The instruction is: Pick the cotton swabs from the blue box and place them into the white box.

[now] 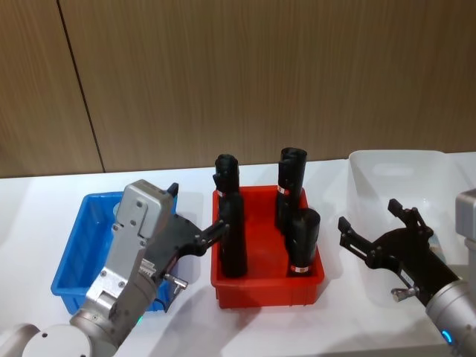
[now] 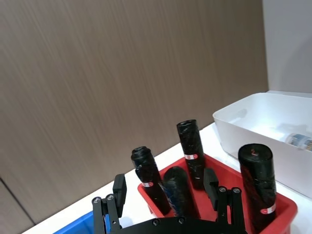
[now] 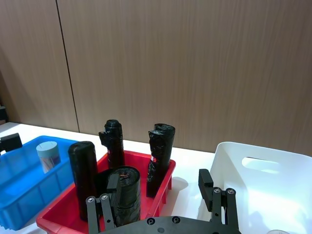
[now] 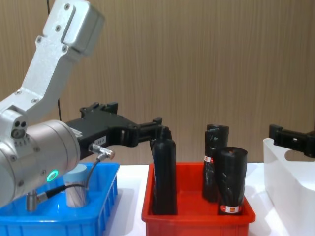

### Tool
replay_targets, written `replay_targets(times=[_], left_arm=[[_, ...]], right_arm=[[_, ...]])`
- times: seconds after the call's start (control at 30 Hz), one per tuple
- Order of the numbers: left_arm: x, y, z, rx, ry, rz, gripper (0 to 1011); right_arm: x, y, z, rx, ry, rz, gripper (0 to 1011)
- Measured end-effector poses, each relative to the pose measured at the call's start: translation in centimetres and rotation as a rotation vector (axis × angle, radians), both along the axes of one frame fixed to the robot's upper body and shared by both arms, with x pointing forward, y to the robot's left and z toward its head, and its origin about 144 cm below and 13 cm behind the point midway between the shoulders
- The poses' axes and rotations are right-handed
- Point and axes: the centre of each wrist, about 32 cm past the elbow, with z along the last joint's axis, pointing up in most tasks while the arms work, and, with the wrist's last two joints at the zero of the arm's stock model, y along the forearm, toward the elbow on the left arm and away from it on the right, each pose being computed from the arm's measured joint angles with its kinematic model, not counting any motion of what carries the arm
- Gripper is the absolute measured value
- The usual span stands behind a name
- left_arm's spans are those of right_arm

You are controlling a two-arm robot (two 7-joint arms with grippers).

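Left wrist view: left hand (image 2: 165, 187) spread, empty, pre-grasp; next drop onto cotton swabs (image 3: 48, 155) in blue box (image 3: 19, 195); right hand (image 1: 368, 216) spread, idle.

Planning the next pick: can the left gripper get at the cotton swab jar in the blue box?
Probably yes. The cotton swab jar stands upright in the blue box, its lid bare. The left gripper is open but higher and pointing at the red bin, so it must draw back and tilt down.

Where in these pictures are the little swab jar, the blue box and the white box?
cotton swab jar (image 3: 48, 160): right wrist view, its side.
blue box (image 3: 22, 194): right wrist view, near wall.
white box (image 3: 268, 189): right wrist view, wall under slot.
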Motion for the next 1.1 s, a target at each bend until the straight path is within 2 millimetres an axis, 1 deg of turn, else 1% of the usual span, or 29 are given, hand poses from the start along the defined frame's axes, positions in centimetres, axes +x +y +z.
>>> replay_targets(times=[0.63,1.1], left_arm=[[-0.29,-0.27,-0.01,-0.001,-0.013,0.027,1004],[-0.27,-0.25,0.01,-0.001,-0.014,0.028,1004]], right_arm=[[0.01,-0.01,0.02,0.0,0.001,0.005,1002],[0.71,-0.64,0.31,-0.004,0.05,0.073,1002]])
